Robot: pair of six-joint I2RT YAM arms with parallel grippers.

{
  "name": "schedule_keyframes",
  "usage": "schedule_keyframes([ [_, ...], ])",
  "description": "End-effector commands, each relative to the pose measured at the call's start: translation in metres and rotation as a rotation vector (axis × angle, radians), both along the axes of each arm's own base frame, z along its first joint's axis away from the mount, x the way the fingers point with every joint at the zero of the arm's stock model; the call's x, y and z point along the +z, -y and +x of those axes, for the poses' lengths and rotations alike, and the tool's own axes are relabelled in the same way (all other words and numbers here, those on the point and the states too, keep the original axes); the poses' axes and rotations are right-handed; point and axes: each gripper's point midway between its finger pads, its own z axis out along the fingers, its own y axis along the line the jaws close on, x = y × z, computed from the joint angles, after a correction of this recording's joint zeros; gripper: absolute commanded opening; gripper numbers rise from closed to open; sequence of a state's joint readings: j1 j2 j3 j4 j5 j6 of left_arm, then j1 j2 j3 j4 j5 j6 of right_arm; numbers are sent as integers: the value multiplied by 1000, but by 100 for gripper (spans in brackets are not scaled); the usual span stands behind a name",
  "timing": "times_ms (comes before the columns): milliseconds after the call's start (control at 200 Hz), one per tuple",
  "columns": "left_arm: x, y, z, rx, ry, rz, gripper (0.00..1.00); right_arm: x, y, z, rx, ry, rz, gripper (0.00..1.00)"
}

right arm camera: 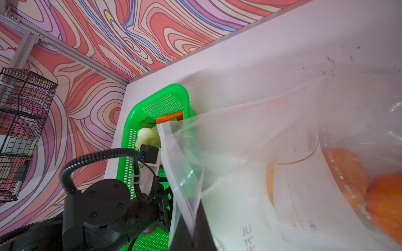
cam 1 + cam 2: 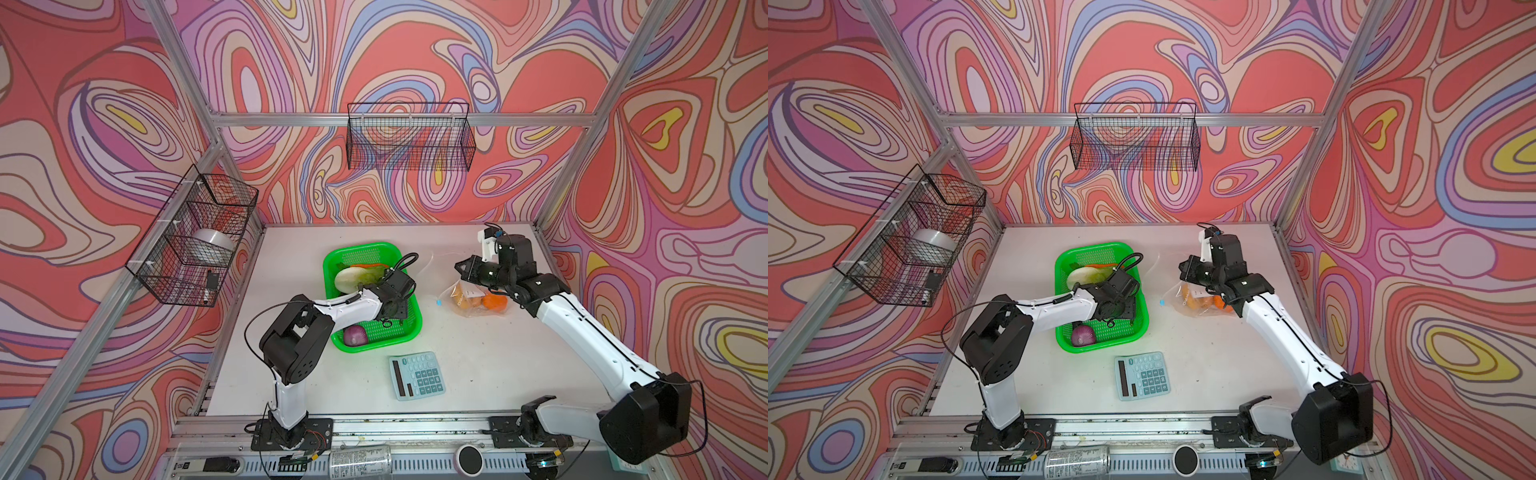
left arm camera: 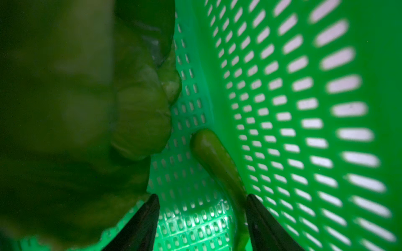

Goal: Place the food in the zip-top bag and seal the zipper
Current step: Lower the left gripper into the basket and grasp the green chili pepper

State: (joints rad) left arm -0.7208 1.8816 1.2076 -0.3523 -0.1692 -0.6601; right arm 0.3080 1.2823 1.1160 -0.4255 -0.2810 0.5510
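On the basket (image 3: 282, 65) floor, the green pepper (image 3: 214, 158) lies along the wall.

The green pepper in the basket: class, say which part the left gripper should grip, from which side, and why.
Probably its slim middle, across the narrow width, coming down from above. The green pepper lies long and curved on the basket floor along the slotted wall, so the left gripper needs one of its jaws wall-side, the other in the gap beside the cabbage.
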Motion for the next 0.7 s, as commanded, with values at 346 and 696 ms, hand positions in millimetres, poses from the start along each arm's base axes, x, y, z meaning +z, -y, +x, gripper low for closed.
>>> schedule_keyframes([
  [346, -1, -23, 6, 4, 24, 150, 51, 0, 5, -3, -12, 12, -14, 0],
  [696, -10, -16, 10, -18, -1, 159, 53, 1, 6, -4, -15, 12, -18, 0],
])
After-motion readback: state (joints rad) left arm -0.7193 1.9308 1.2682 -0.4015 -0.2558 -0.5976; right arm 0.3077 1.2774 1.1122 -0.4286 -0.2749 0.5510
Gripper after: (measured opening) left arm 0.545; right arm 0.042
